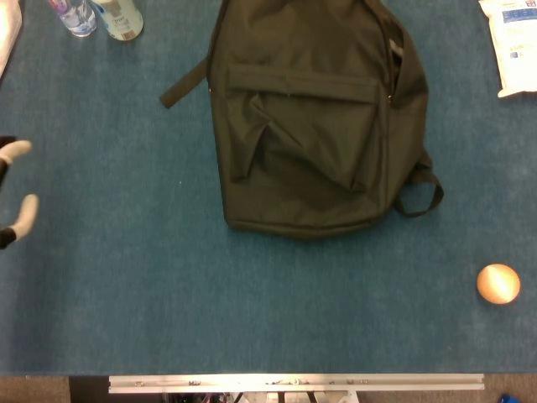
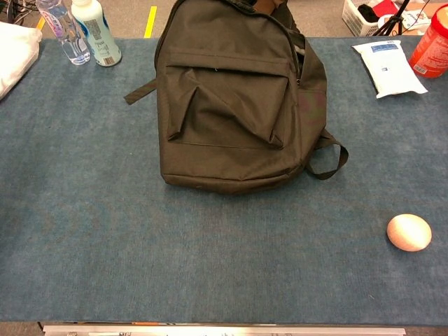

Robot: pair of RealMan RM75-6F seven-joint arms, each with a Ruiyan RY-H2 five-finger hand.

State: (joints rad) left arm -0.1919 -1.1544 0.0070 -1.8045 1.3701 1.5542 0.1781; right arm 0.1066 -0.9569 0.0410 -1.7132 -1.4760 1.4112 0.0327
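A dark olive backpack [image 1: 310, 117] [image 2: 234, 98] lies flat on the blue table cover, front pocket up, with a strap loop [image 2: 325, 161] at its right side. Only the pale fingertips [image 1: 25, 210] of my left hand [image 1: 13, 189] show at the far left edge of the head view, spread apart and holding nothing, well clear of the backpack. The chest view does not show that hand. My right hand appears in neither view.
An orange-tan egg-shaped ball [image 1: 498, 283] [image 2: 409, 232] lies near the right front. Two bottles [image 2: 80, 31] stand at the back left beside a white cloth [image 2: 14, 52]. A white packet [image 2: 388, 66] and a red container [image 2: 434, 42] sit at the back right.
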